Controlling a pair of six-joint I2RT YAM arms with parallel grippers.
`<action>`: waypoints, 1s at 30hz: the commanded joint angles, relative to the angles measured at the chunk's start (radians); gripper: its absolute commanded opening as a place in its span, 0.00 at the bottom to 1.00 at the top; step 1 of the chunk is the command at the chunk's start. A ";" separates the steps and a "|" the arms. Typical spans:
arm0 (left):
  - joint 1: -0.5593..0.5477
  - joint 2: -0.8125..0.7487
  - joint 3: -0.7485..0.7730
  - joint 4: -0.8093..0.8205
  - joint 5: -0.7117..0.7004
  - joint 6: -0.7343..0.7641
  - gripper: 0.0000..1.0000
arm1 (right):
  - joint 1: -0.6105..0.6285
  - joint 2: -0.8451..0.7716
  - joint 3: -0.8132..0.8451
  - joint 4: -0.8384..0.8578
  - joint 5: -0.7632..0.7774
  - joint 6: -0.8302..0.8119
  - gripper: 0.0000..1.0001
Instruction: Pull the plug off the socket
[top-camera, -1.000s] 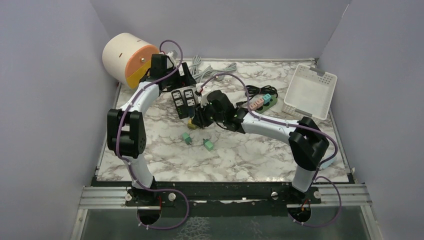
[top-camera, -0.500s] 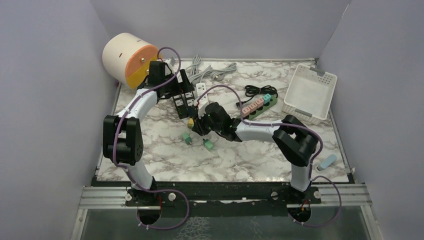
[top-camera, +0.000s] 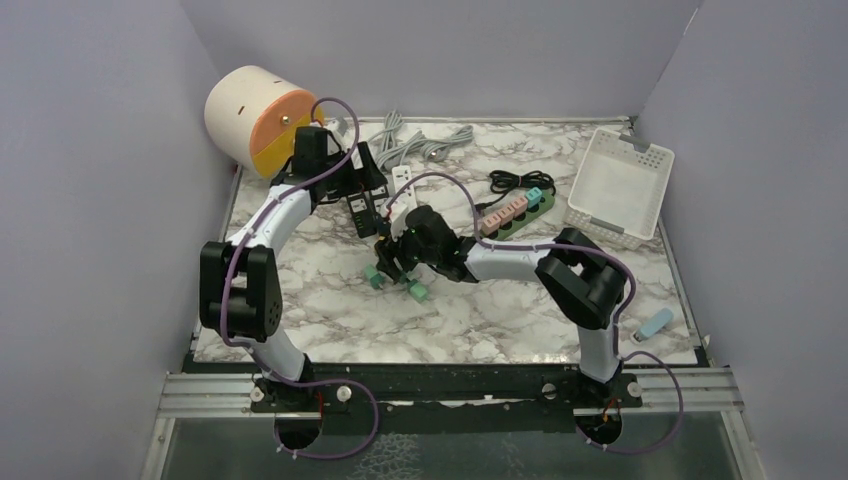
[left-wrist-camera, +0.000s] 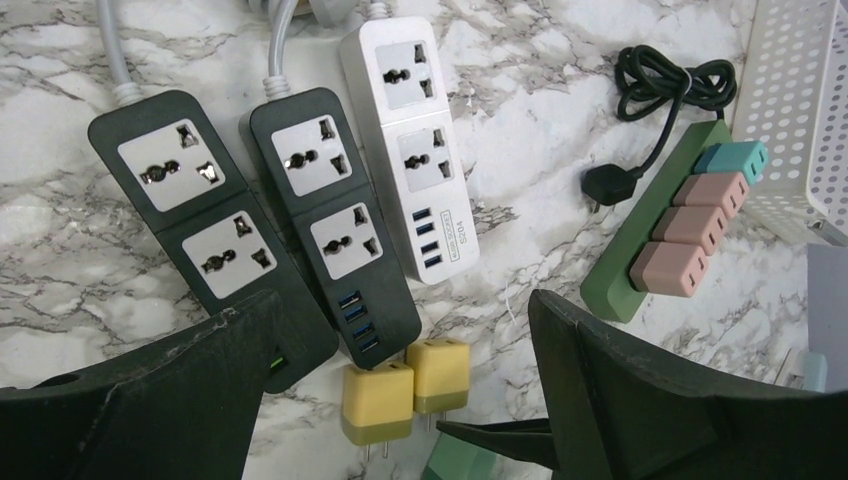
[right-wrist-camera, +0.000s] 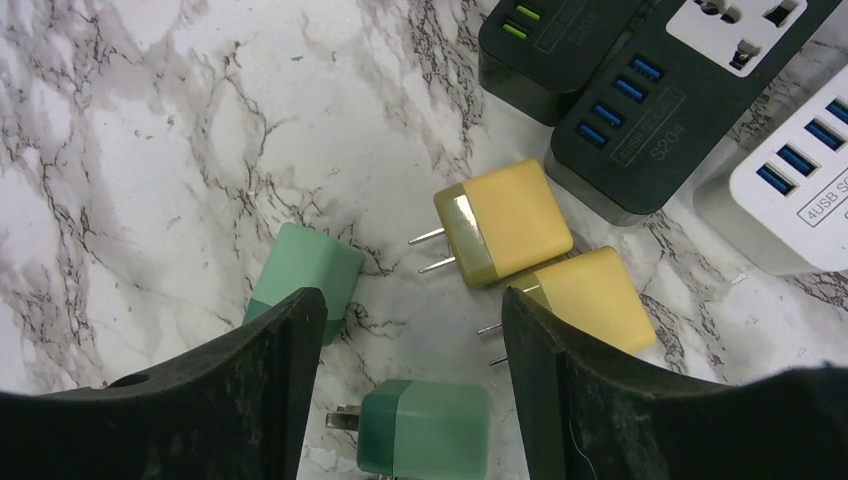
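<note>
The right claw (right-wrist-camera: 410, 300) hangs released over the marble table (top-camera: 480, 310), grasping nothing. Two green plugs (right-wrist-camera: 310, 270) lie loose on the marble beneath it, one by its left finger and one nearer. Just beyond, two yellow plugs (right-wrist-camera: 505, 220) lie side by side, prongs bare, at the near ends of two black strips (right-wrist-camera: 640, 110).

Farther back, the left claw (left-wrist-camera: 395, 310) is spread wide and empty above those black strips. A white strip (left-wrist-camera: 410, 130) lies just to their right.

Right of that, the green strip (left-wrist-camera: 640, 250) holds three pink plugs (left-wrist-camera: 690, 225) and, at its far end, a teal plug (left-wrist-camera: 735, 160), all seated in their sockets. Its black cord (left-wrist-camera: 665, 80) is coiled just beyond. A white basket (top-camera: 620, 180) stands at far right, and a cream drum (top-camera: 255, 115) with an orange face is in the far left corner.
</note>
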 joint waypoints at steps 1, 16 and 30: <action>0.006 -0.060 -0.055 0.026 -0.023 -0.019 0.96 | 0.010 -0.038 0.021 0.000 -0.012 -0.036 0.70; 0.006 -0.278 -0.376 0.040 -0.058 -0.078 0.92 | 0.004 -0.325 -0.062 -0.216 0.066 -0.091 0.70; 0.011 -0.457 -0.575 0.020 -0.107 -0.209 0.63 | 0.004 -0.450 -0.334 -0.306 -0.052 -0.024 0.57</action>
